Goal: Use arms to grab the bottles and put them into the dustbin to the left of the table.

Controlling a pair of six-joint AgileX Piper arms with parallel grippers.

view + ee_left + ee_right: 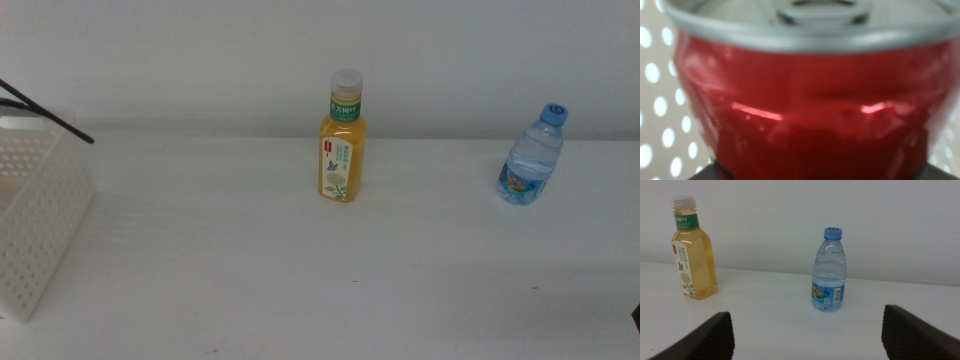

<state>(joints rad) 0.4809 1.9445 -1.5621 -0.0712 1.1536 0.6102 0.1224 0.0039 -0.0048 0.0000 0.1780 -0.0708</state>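
A blurred red can (805, 105) fills the left wrist view, its base cut off, the basket (40, 225) wall behind; left pincer hidden, grip unclear; right pincer (807, 335) spread wide facing the water bottle (829, 272); juice bottle (342, 140) stands on the tabletop (250, 280) right of the basket.

The white table (250, 280) carries 2 upright bottles, well apart: an orange juice bottle (342, 140) near the middle (green label, pale cap) and a blue-capped water bottle (532, 158) toward the right. A perforated white dustbin (35, 225) sits at its left edge.

A red can (810, 115) with a grey lid is seen close up, blurred, against perforated white walls (660, 105).
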